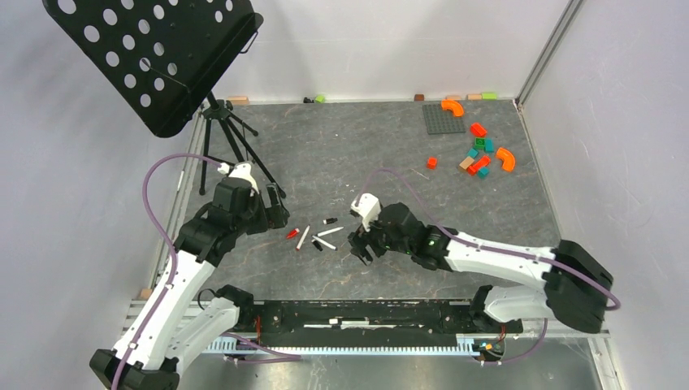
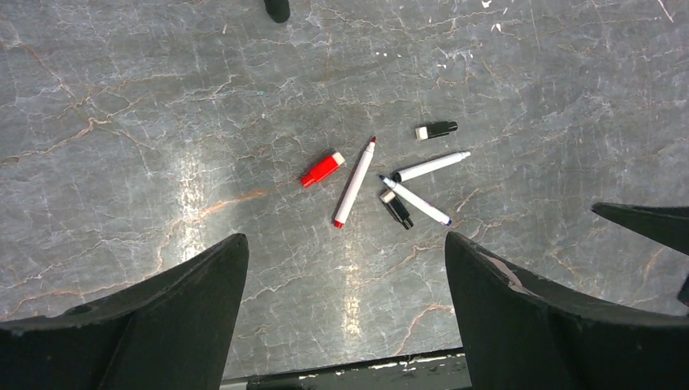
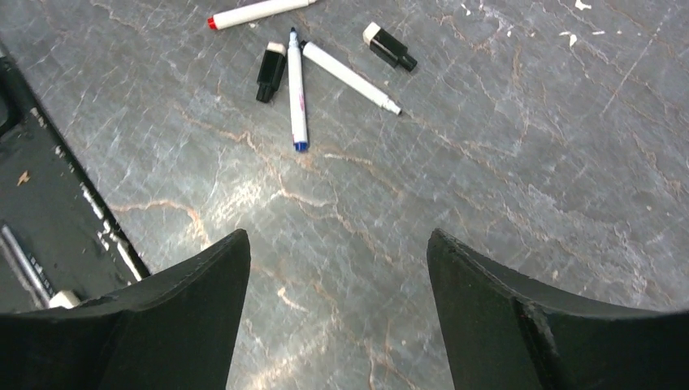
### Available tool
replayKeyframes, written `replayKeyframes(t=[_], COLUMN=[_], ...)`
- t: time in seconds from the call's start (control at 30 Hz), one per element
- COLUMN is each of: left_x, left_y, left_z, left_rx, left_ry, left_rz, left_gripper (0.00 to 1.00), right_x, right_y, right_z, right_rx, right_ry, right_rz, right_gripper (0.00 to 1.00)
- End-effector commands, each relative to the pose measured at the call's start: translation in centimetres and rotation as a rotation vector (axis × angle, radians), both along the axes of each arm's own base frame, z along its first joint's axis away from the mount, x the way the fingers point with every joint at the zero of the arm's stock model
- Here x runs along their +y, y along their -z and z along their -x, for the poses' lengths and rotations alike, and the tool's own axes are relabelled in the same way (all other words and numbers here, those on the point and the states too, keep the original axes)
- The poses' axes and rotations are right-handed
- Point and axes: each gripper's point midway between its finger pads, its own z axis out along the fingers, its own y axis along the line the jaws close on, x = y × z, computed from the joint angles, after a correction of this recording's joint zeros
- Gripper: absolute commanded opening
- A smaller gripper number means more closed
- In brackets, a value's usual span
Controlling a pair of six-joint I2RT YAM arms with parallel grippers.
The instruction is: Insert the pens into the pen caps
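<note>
1. My left arm (image 1: 166, 292) and right arm (image 1: 496, 256) leaned inward, wrists tipped down over the table (image 1: 366, 154).
2. My left gripper (image 2: 345, 244) and right gripper (image 3: 337, 236) both gaped wide and held nothing; the frame edges cropped the finger bases.
3. The pens (image 2: 354, 183) lay uncapped between the grippers, touched by neither.
4. The red cap (image 2: 322, 169) and black caps (image 2: 436, 130) lay loose beside them.

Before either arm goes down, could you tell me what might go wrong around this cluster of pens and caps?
One black cap lies right beside the blue-ended pen, whose nib nearly meets the black-ended pen; the open left gripper could catch or scatter several at once. The second black cap looks the same as the first, so a cap might go on the wrong pen.
</note>
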Motion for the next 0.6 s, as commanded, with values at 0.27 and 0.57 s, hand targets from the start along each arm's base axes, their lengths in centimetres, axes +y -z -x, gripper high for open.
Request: replayKeyframes(t=[0.27,0.57], left_x=[-0.3,-3.7], left_y=[0.8,5.1], left_z=[-0.1,0.2], left_rx=[0.027,0.183], left_ry=[-0.028,0.019], left_rz=[-0.048,-0.089], left_gripper=[0.85,0.8], right_x=[2.7,-2.4], right_y=[-0.3,0.3], right_z=[-4.2,-3.6], right_rx=[-0.078,-0.09], right_ry=[0.187,0.34], right_rz=[0.093,0.091], right_gripper=[0.8,0.84])
